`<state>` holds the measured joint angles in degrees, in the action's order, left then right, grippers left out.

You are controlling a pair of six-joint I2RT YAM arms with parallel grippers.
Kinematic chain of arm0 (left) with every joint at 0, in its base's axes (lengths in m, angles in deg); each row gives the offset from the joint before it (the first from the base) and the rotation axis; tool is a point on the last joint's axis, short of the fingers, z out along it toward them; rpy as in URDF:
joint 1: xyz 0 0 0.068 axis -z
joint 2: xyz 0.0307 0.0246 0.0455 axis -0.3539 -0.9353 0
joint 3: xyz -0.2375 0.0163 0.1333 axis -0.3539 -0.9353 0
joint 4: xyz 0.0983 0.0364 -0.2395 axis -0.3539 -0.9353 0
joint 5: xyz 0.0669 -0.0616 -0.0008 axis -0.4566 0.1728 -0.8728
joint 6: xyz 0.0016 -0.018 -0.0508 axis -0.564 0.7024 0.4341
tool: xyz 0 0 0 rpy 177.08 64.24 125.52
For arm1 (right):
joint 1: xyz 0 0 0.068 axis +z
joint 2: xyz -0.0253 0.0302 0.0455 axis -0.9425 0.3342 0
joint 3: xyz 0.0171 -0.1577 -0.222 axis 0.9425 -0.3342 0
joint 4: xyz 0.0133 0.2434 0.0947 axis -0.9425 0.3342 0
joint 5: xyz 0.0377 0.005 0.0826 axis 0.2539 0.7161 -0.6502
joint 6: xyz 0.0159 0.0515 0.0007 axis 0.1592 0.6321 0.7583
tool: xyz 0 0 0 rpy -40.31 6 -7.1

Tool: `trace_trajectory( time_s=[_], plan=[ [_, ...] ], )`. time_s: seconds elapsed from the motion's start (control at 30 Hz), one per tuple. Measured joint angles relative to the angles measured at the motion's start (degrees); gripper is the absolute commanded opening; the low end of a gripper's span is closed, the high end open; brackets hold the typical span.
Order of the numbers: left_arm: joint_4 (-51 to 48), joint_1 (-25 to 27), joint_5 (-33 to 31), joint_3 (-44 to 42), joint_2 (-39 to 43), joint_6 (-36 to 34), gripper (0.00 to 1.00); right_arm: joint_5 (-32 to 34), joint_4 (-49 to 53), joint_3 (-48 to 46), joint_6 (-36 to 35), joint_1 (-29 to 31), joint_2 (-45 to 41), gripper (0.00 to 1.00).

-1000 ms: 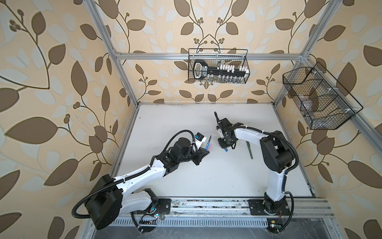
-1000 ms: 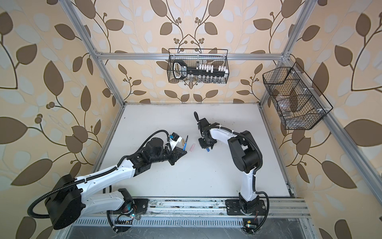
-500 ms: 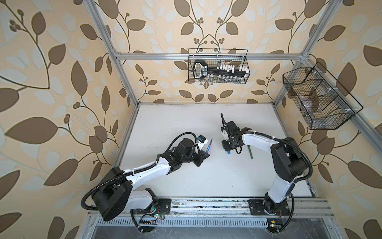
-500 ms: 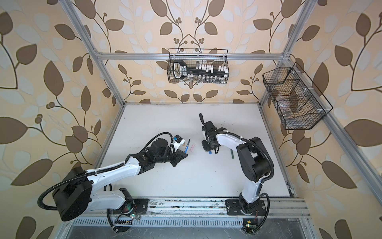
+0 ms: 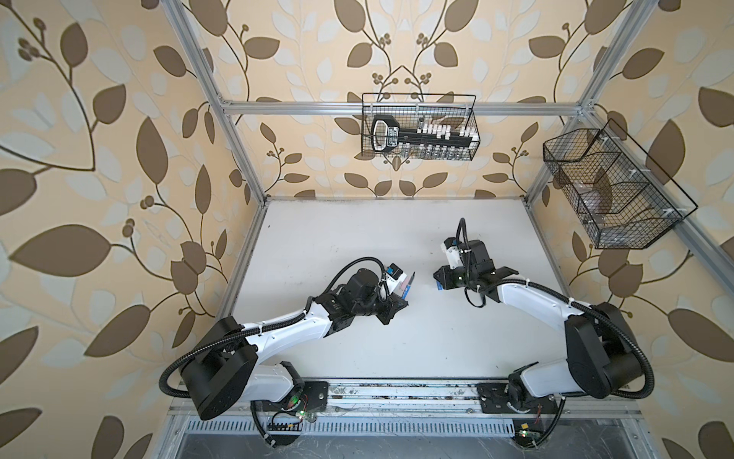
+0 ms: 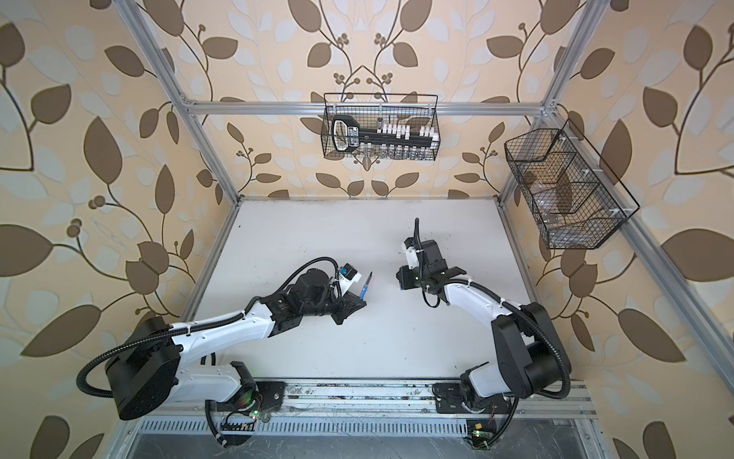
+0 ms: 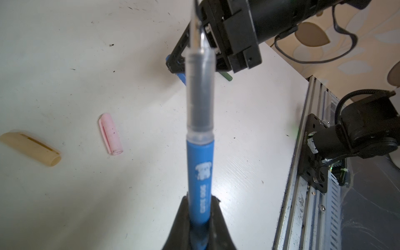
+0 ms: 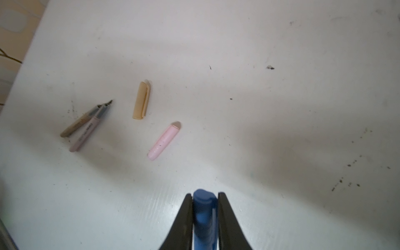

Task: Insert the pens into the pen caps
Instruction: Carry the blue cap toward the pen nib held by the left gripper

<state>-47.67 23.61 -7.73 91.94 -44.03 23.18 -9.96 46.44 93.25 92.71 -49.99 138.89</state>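
Observation:
My left gripper (image 7: 200, 199) is shut on the blue pen (image 7: 200, 168), whose dark tip points away toward my right gripper (image 7: 177, 65). In the right wrist view the right gripper (image 8: 204, 195) is shut on the blue cap (image 8: 203, 207), held above the table. In both top views the blue pen (image 5: 408, 288) (image 6: 365, 287) and the blue cap (image 5: 438, 285) face each other across a short gap. On the table lie a pink cap (image 8: 163, 140), a tan cap (image 8: 141, 100), a tan pen (image 8: 80, 123) and a pink pen (image 8: 86, 134). A green end (image 7: 227, 76) shows behind the right gripper.
Two black wire baskets hang on the walls, one at the back (image 5: 419, 127) and one at the right (image 5: 611, 190). An aluminium rail (image 5: 397, 391) with both arm bases runs along the front edge of the white table (image 5: 357, 234).
The right arm has swung its elbow out to the right and now hides the green pen in the top views. The left gripper has moved slightly down with the blue pen.

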Motion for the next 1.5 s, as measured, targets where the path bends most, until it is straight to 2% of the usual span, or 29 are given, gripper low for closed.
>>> trace_trajectory(
  time_s=[0.33,0.63,1.5],
  plan=[
    [0.02,1.09,0.00,0.24,-0.02,-0.02,0.00,-12.22,-21.92,-8.37,14.86,-2.19,-6.29,0.19],
    [0.20,1.11,0.04,0.24,0.24,0.00,0.00,-14.80,-30.86,-11.87,23.67,-2.01,-14.14,0.18],
    [1.11,1.86,1.55,0.24,0.24,0.17,0.00,-15.02,-37.44,-11.52,28.98,2.36,-13.75,0.18]
  ],
)
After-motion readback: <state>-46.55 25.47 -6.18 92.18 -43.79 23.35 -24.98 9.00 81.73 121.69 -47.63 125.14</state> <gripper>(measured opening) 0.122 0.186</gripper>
